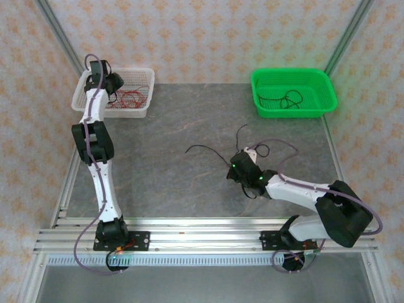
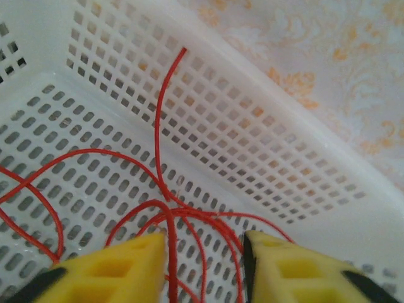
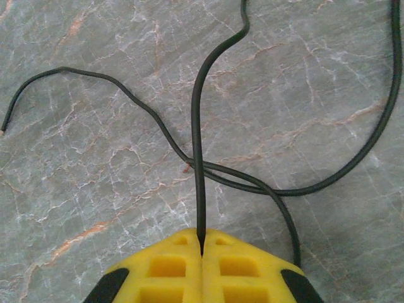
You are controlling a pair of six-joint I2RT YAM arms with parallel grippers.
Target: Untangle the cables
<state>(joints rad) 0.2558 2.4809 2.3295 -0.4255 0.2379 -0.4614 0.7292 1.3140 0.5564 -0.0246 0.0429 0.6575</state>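
The cables are sorted by colour. Thin red cables [image 1: 129,99] lie loose in a white perforated basket [image 1: 150,95] at the back left. My left gripper [image 1: 117,93] hangs over them. In the left wrist view its yellow fingers [image 2: 132,265] stand apart, open [image 2: 205,252], with red strands [image 2: 165,126] lying between them on the basket floor [image 2: 82,183]. Black cables [image 1: 203,149] sprawl on the grey table at centre right. My right gripper [image 1: 243,165] [image 3: 202,249] is shut on one black cable [image 3: 197,126], which rises straight from the fingertips and crosses another black strand [image 3: 95,77].
A green basket [image 1: 329,95] at the back right holds more black cables [image 1: 287,100]. The grey marble table [image 1: 170,177] is bounded by aluminium frame rails at the sides and near edge. Patterned walls enclose the cell.
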